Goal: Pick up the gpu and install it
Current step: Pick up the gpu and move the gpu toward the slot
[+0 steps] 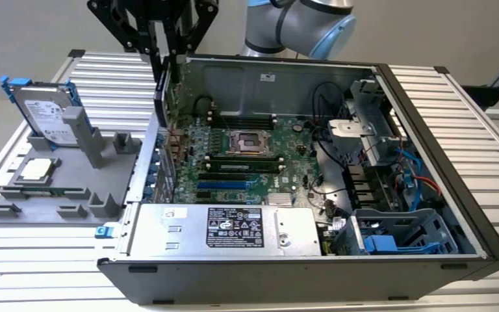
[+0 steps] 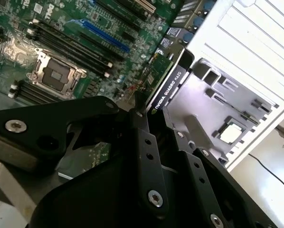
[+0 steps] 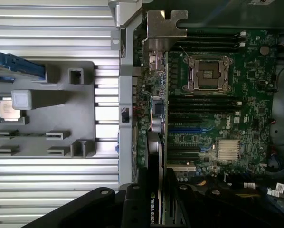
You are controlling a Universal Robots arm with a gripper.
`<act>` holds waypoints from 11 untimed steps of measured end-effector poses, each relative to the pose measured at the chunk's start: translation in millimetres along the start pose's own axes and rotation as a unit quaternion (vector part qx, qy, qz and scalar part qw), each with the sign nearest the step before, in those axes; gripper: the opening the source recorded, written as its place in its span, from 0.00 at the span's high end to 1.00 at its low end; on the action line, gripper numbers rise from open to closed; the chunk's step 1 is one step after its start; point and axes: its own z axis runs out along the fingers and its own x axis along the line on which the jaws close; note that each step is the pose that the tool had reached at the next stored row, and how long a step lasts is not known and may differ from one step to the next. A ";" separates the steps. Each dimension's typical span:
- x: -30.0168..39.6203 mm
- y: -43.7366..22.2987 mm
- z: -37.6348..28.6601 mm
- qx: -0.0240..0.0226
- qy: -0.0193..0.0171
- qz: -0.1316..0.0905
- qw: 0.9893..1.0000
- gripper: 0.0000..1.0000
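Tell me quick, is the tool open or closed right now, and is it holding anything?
The tool is closed, holding the gpu.

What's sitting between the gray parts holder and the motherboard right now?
In the first wrist view, the case wall stands between the gray parts holder and the motherboard; the gpu, held by the gripper, hangs just inside it.

In the exterior view the claw (image 1: 163,55) is cut off by the picture's edge at eleven o'clock, the arm (image 1: 306,23) at twelve. In the second wrist view its black body hides the gripped end of the gpu (image 2: 166,90) (image 3: 154,166).
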 end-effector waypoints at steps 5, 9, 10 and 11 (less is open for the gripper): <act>-7.2 0.1 0.2 0.000 0.001 0.000 1.000 1.00; -13.2 0.2 0.4 0.000 0.001 0.000 1.000 1.00; -14.7 0.2 0.4 0.000 0.001 0.000 1.000 1.00; -16.2 0.2 0.4 0.000 0.001 0.000 1.000 1.00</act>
